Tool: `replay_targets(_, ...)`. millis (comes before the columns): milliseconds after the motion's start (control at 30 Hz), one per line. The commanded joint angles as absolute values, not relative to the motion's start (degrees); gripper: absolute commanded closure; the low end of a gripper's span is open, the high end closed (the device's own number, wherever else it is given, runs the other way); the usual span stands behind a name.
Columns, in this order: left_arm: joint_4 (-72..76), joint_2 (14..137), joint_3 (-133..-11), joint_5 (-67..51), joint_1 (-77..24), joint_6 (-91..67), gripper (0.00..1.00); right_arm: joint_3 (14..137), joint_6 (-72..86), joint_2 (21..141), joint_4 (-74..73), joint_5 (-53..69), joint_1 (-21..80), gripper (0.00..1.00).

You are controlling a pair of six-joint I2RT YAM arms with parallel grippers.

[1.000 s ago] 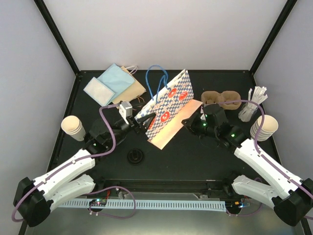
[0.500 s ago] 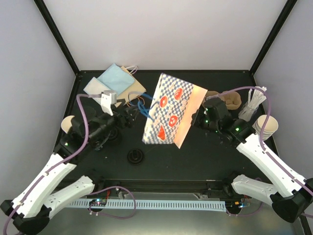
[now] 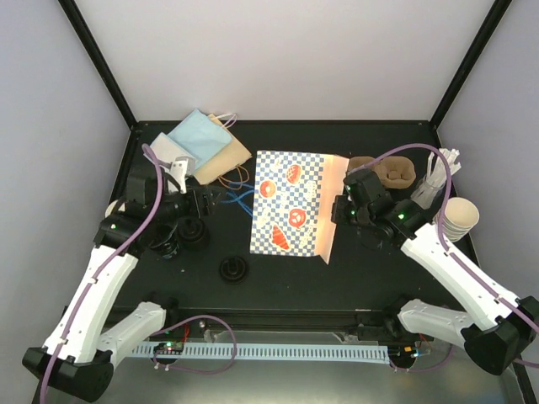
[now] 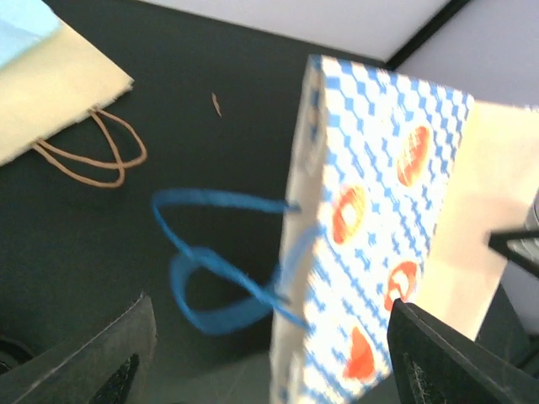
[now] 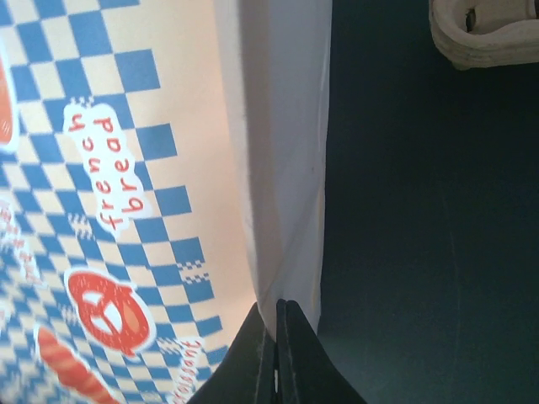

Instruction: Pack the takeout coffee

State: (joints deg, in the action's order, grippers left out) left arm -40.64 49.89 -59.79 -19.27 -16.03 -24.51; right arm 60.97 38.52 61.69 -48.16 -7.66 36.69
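Note:
The blue-checked paper bag (image 3: 290, 202) leans printed face up at the table's middle, its blue handles (image 3: 239, 196) trailing left. My right gripper (image 3: 338, 210) is shut on the bag's white side fold (image 5: 290, 168), fingertips pinched together (image 5: 278, 324). My left gripper (image 3: 205, 204) stands open just left of the handles (image 4: 219, 278), holding nothing, its fingers (image 4: 109, 362) wide apart. A stack of cream-tan cups (image 3: 461, 217) stands at the right. Another cup (image 3: 112, 209) peeks out behind my left arm. The brown pulp tray (image 3: 389, 171) sits behind my right gripper. A black lid (image 3: 232, 268) lies near the front.
White stir sticks (image 3: 434, 178) stand at the back right next to the tray. A light blue bag and a tan paper bag (image 3: 202, 145) with brown string handles (image 4: 93, 151) lie flat at the back left.
The bag has swung from tilted on edge to leaning face up, still held by my right gripper. My left gripper let go at the bag's mouth, opened, and drew back to the left.

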Motion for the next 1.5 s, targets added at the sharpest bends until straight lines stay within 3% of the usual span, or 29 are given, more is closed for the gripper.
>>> replay_targets(0, -38.79, 49.7, -58.23, -27.49, -15.56, -22.22, 0.23, 62.93, 36.5, 62.01, -48.68, -9.88, 37.01, 0.99)
replay_targets(167, -36.16, 50.23, -55.55, -33.68, -15.52, -23.36, 0.23, 62.71, 36.65, 62.65, -48.52, -10.44, 36.99, 0.99)
replay_targets(300, -37.12, 51.59, -53.68, -29.29, -15.47, -23.03, 0.12, 62.83, 36.68, 63.55, -48.16, -9.85, 37.04, 0.99)
replay_targets(600, -31.17, 54.95, -50.64, -29.01, -15.55, -13.48, 0.19, 64.26, 35.42, 63.97, -49.58, -8.87, 37.01, 0.99)
replay_targets(767, -25.64, 53.27, -47.54, -24.93, -16.36, -8.12, 0.23, 67.04, 34.05, 63.5, -51.96, -7.54, 37.03, 0.99)
replay_targets(967, -22.15, 50.29, -44.23, -19.16, -23.06, 7.56, 0.13, 70.1, 33.0, 62.31, -54.26, -6.42, 37.01, 0.99)
replay_targets(1167, -21.55, 52.26, -44.9, -7.08, -27.49, 14.48, 0.11, 71.92, 31.93, 61.04, -55.37, -4.83, 37.01, 0.99)
replay_targets(1300, -16.3, 53.7, -44.28, -2.37, -28.36, 14.64, 0.16, 72.4, 31.6, 60.38, -55.53, -3.53, 37.05, 0.99)
replay_targets(1400, -14.16, 54.93, -44.66, -2.71, -28.37, 15.45, 0.33, 72.4, 31.47, 59.99, -55.65, -2.53, 37.03, 0.99)
replay_targets(1467, -14.02, 56.31, -45.83, -2.46, -28.47, 15.6, 0.36, 72.49, 31.48, 59.58, -55.53, -1.26, 37.01, 0.99)
